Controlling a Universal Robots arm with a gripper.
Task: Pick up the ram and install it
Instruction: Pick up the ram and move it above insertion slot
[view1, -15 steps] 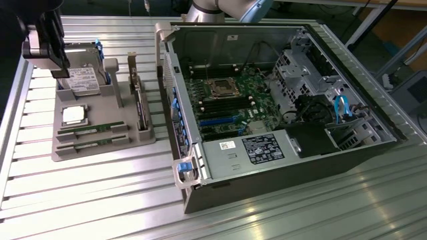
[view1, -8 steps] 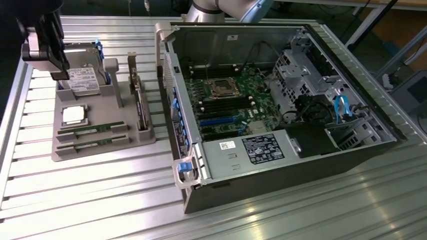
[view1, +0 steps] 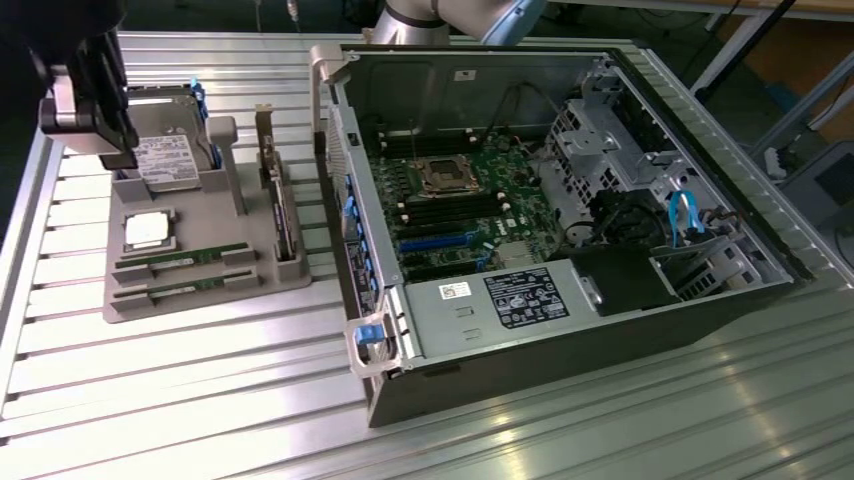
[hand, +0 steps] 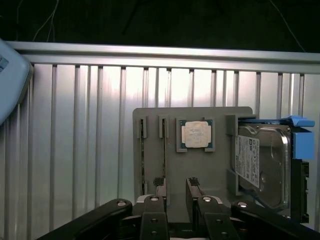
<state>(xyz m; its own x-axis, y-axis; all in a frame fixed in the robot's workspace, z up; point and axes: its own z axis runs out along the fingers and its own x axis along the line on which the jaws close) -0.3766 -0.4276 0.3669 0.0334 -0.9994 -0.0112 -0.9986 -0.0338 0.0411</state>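
My black two-fingered gripper (hand: 176, 186) hangs slightly open and empty, just above the flat grey plastic tray (hand: 220, 117). The two thin green ram sticks (hand: 164, 150) lie untouched in its slots, beside the square silver CPU chip (hand: 195, 134). I judge this the approach. The grasp needs my fingers squared to one stick's narrow edges. Beyond lies the ribbed aluminium table (hand: 75, 125), and beside the tray the open black computer case (view1: 561, 385).

You have the open computer case (view1: 534, 390) lying on the slatted table (view1: 174, 400). Beside it, a grey holder (view1: 200, 305) carries a hard drive (view1: 171, 158) and a silver CPU chip (view1: 147, 230).
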